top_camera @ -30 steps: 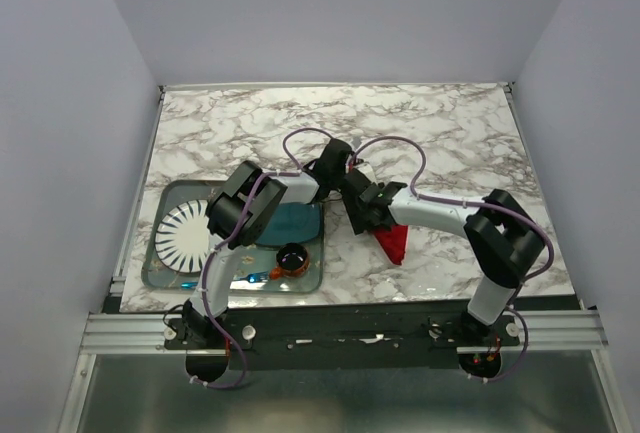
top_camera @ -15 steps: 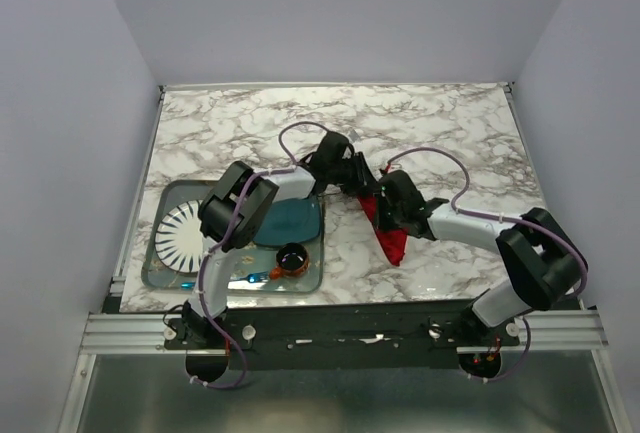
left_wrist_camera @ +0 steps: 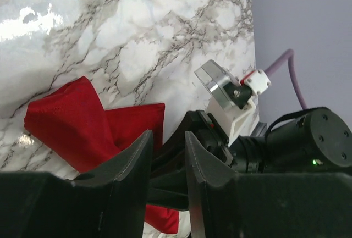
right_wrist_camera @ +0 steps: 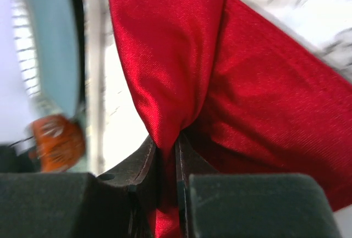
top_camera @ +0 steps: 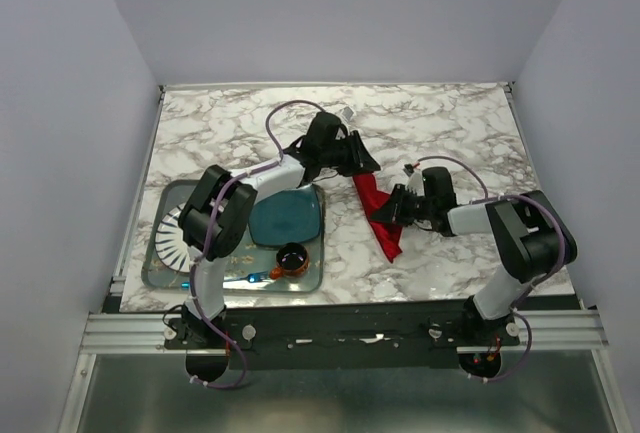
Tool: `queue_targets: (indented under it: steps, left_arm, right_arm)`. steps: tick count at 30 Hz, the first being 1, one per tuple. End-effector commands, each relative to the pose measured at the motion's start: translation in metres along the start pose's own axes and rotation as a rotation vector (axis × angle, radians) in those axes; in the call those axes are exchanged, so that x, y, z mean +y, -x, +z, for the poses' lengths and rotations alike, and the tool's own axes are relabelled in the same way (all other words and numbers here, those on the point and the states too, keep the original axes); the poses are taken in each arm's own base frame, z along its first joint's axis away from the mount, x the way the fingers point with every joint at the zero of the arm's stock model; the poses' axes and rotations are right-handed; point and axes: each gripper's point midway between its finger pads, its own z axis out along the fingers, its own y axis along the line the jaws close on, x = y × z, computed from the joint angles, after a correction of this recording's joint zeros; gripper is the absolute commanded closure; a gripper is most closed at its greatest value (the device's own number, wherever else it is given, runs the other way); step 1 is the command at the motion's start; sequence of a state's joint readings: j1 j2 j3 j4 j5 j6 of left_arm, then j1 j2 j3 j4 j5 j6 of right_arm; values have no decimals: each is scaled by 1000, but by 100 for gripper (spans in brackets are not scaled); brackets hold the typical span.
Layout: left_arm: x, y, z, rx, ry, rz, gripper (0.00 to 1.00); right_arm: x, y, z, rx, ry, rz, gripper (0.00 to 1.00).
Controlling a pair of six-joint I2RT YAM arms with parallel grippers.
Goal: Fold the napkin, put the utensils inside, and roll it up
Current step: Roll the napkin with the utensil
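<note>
R gripper (right_wrist_camera: 165,155) pinched tight on napkin (right_wrist_camera: 165,56) fold, lower centre of its wrist view, prob. to pull cloth flat for folding; L gripper (left_wrist_camera: 168,139) partly open, holding nothing.

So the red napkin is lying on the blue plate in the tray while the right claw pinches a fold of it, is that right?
Not quite. The napkin is not on the blue plate. It lies on the marble table, to the right of the tray, as the top view shows. The right claw does pinch a fold of it.
</note>
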State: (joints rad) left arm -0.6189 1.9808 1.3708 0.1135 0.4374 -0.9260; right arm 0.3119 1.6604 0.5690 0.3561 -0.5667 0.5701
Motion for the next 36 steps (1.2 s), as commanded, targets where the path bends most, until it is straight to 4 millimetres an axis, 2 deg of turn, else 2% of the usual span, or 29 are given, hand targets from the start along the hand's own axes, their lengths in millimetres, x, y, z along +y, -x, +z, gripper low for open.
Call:
queue_targets:
  steps: [1, 5, 6, 8, 12, 14, 15, 17, 19, 24, 25, 26, 27, 28, 29, 30, 32, 33, 35, 36]
  left_arm:
    - [20, -33, 8, 68, 14, -38, 62]
    - [34, -46, 23, 93, 18, -34, 64]
    - [45, -52, 27, 106, 38, -47, 64]
    - [53, -56, 32, 105, 41, -45, 65]
    - [83, -73, 40, 126, 95, -62, 66]
    - [91, -78, 43, 121, 105, -57, 67]
    - [100, -85, 45, 131, 122, -56, 67]
    - [110, -91, 45, 140, 147, -59, 69]
    - [120, -97, 45, 147, 168, -72, 70]
    - [125, -100, 46, 152, 179, -87, 71]
    - [124, -101, 46, 152, 179, -86, 71]
    - [125, -101, 46, 153, 182, -90, 71]
    - [125, -100, 46, 154, 181, -90, 72]
    - [125, -101, 46, 157, 180, -92, 72]
    - [124, -101, 46, 158, 180, -96, 72]
    - [123, -100, 47, 157, 176, -95, 72]
    - [122, -100, 46, 160, 174, -104, 72]
    - [121, -100, 47, 161, 171, -107, 72]
    - [120, -101, 47, 165, 168, -117, 72]
    - [120, -101, 48, 166, 169, -125, 72]
  right_arm:
    - [-7, -67, -7, 228, 131, 223, 80]
    - [-13, -69, -7, 249, 148, 287, 79]
    - [-13, -68, -7, 248, 149, 299, 79]
    - [-13, -66, -8, 244, 150, 310, 78]
    - [-15, -57, -11, 228, 140, 316, 75]
    - [-20, -56, -12, 232, 87, 295, 72]
    - [-18, -45, -11, 216, 76, 266, 70]
    - [-23, -39, -19, 214, 0, 214, 65]
    - [-27, -30, -26, 215, -84, 191, 56]
    - [-15, 0, -47, 168, -216, 16, 45]
    - [-23, -1, -54, 183, -307, 2, 44]
    - [-14, 16, -56, 159, -337, -66, 42]
    - [-2, 15, -55, 164, -359, -132, 39]
    - [-9, 15, -62, 167, -462, -169, 37]
    - [-3, 18, -62, 162, -493, -215, 36]
    - [16, 20, -55, 159, -499, -283, 34]
    - [13, 25, -57, 124, -631, -349, 32]
    - [24, 22, -52, 117, -651, -402, 29]
    - [14, 23, -50, 103, -766, -447, 29]
    - [19, 18, -46, 102, -784, -486, 27]
